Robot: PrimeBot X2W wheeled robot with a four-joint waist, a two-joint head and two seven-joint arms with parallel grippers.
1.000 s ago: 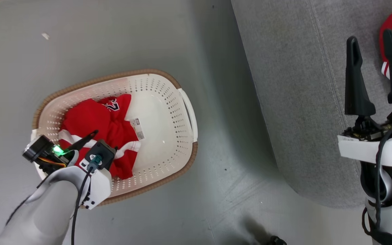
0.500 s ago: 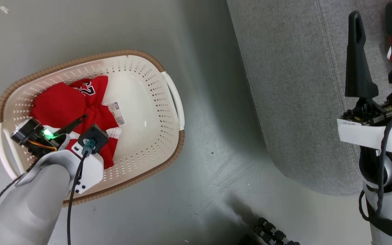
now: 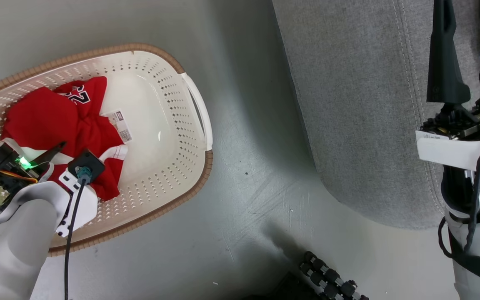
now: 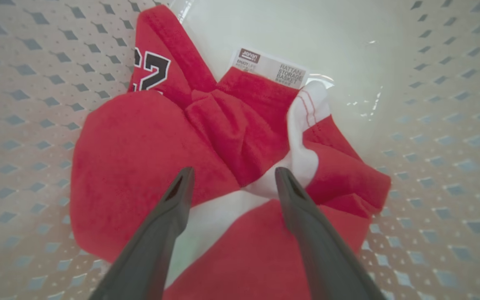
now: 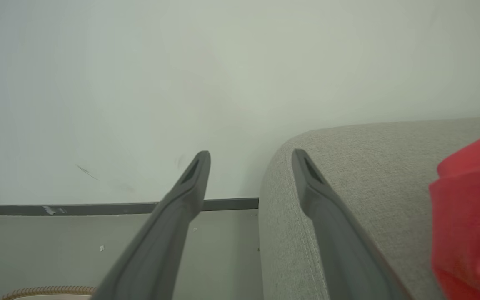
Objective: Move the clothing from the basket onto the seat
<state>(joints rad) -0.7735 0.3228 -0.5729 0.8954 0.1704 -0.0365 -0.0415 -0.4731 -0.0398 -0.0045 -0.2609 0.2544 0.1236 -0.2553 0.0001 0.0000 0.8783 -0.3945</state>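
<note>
Evidently pick-up step in hand: left gripper (image 4: pixel 233 173) hovered over clothing (image 4: pixel 140 158), fingers (image 4: pixel 169 216) apart, straddling red-and-white fold, nothing clamped yet. Clothing lay bunched at basket (image 3: pixel 156 54) end away from seat (image 3: pixel 348 104). Next move likely called for lowering, pinching fold, lifting clear of basket. Right gripper (image 5: pixel 251 154) hung over seat edge, fingers apart, empty; another red garment (image 5: pixel 469 208) lay on seat. Basket stood on smooth grey floor (image 3: pixel 244 175); pale wall (image 5: pixel 223 62) behind.

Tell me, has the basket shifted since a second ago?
No. The basket keeps its gap to the dark floor speck beside it; the whole head view slid, so the camera moved.
</note>
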